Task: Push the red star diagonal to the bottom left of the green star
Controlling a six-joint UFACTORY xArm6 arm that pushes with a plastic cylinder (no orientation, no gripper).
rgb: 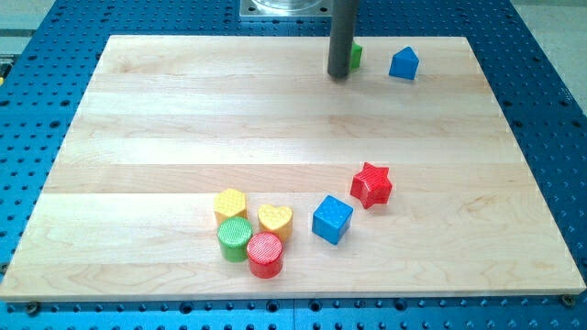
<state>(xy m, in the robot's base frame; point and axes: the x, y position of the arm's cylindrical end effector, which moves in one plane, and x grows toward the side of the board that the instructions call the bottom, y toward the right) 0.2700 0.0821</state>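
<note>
Red star [371, 184], light, rigid and likely to spin, needs a push through its centre; no gripper fitted, my tip [339, 75] touches the green block [355, 57], well apart.

My one camera looks down from the near edge at a slant, taking in the whole worktop [183, 110].

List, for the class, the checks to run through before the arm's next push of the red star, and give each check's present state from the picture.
1. Red star in plain view: ok.
2. Green block confirmed as the star: cannot tell, the rod hides most of it.
3. My tip beside the red star: not ok, it sits at the view's top next to the green block.
4. Red star free of the blue cube: ok, a small gap shows.
5. Blue house-shaped block off the red star's path: ok.
</note>
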